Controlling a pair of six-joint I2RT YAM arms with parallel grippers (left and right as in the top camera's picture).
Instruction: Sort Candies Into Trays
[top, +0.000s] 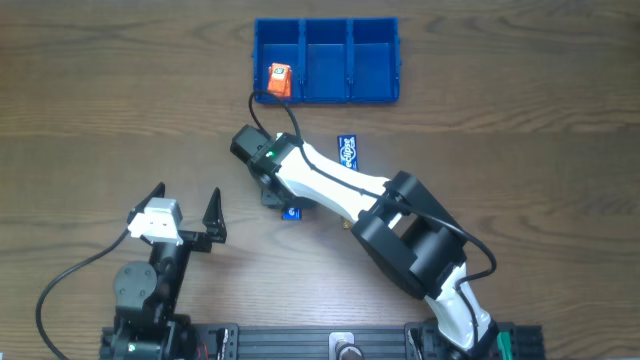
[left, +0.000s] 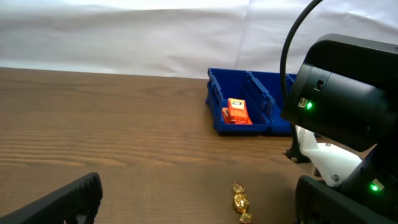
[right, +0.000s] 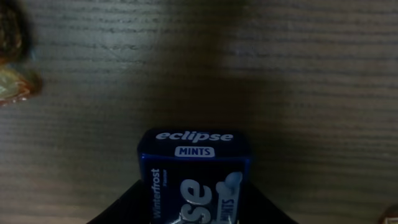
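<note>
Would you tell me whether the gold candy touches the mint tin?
Apart: right wrist view shows bare table between gold candy and mint tin.

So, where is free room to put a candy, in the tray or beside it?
In the blue tray the middle and right compartments are empty; the left one holds an orange candy. The table left of the tray is bare. Crowded: around the right gripper and mints tin.
</note>
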